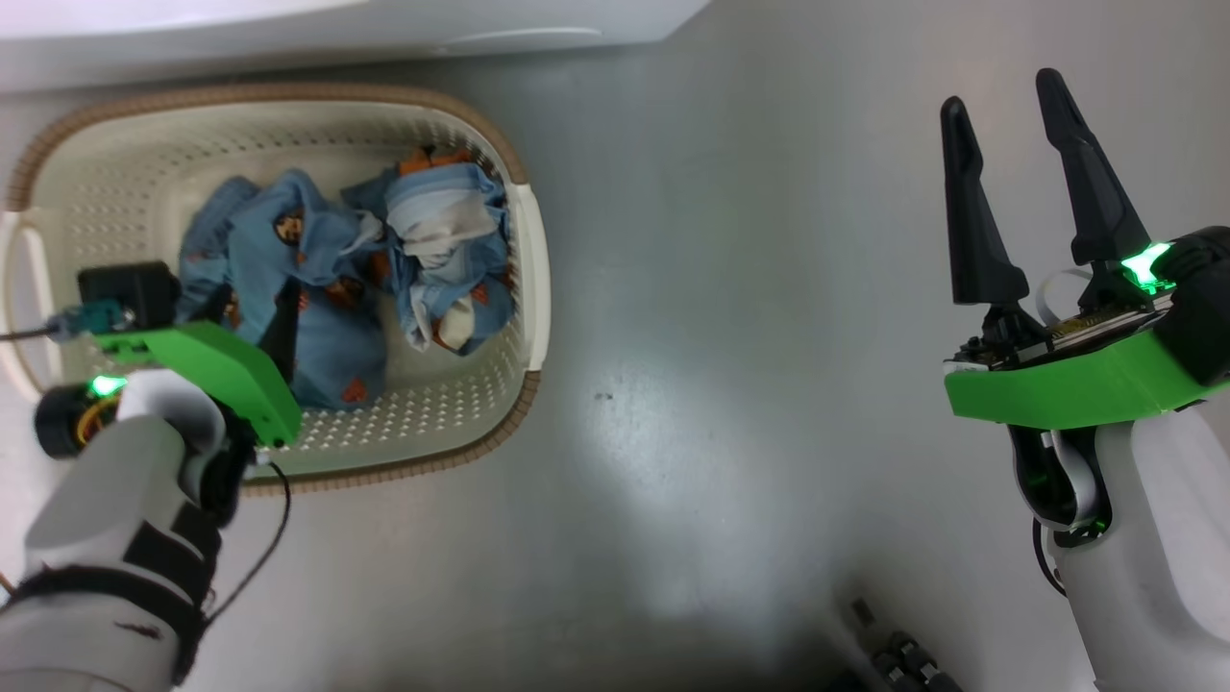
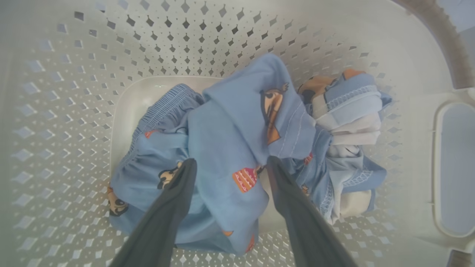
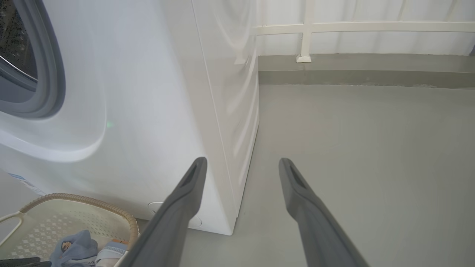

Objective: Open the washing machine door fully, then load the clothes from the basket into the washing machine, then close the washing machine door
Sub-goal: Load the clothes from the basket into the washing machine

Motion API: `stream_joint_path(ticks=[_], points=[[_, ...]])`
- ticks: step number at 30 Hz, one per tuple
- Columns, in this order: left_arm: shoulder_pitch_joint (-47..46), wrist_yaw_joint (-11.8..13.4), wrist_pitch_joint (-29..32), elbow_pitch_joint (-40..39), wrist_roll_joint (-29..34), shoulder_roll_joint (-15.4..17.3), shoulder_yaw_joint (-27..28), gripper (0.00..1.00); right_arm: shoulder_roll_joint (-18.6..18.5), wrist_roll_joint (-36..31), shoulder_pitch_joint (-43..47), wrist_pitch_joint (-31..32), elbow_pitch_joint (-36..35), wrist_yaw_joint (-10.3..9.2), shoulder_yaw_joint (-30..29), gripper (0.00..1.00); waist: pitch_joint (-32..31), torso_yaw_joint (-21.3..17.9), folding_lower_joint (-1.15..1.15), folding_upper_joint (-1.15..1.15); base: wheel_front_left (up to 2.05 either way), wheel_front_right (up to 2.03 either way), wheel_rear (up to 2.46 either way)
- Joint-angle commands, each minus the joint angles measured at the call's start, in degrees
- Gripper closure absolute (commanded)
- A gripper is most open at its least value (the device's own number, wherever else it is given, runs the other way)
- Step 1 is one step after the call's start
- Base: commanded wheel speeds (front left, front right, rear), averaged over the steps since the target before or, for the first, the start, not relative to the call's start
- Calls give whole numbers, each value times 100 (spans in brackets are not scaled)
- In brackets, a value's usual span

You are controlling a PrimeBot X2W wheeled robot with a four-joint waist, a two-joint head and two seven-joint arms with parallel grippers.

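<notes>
We see the basket (image 1: 534,279) on the grey floor (image 1: 730,384), just beside the white washing machine (image 1: 336,29), with the clothes (image 1: 336,269) heaped in its middle. The left gripper (image 1: 252,325) dips into the basket near its left wall, over the clothes, fingers largely hidden behind its green housing (image 1: 221,370); the right gripper (image 1: 999,88) hangs well apart over bare floor, fingers spread, holding nothing.

The basket (image 1: 115,163) is matt cream plastic, perforated, with a brown woven-look rim (image 1: 288,93). The clothes (image 2: 230,141) are soft, creased printed cloth. The washing machine (image 3: 148,111) has a smooth glossy white shell and a matt grey rubbery gasket (image 3: 52,81). The grey floor (image 1: 750,288) has a dull sheen.
</notes>
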Motion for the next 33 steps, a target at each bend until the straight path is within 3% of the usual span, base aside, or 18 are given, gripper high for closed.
stream_joint_path(ticks=[1,23,24,25,26,27,33], points=[[-72,-20,-12,26,-83,294,21,0,14,-109,67,-28,-169,26,134,0,157,-86,-1,0,0,0,0],[-585,-20,312,490,-164,400,-498,0,46,-132,14,-28,-285,26,432,0,406,-275,-1,0,0,0,0],[-589,-20,316,498,-174,401,-504,22,40,-132,26,-28,-290,26,429,0,407,-284,-1,0,0,0,0],[-594,-20,330,504,-192,399,-504,63,34,-132,37,-28,-294,26,423,0,409,-289,-1,0,0,0,0],[-601,-20,346,510,-206,396,-509,89,27,-134,46,-28,-296,26,415,0,412,-292,-1,0,0,0,0],[-608,-20,348,515,-222,390,-510,100,19,-136,54,-28,-296,26,407,0,412,-291,-1,0,0,0,0],[-583,-20,243,521,-358,287,-518,100,7,-155,75,-28,-251,26,370,0,315,-237,-1,0,0,0,0]])
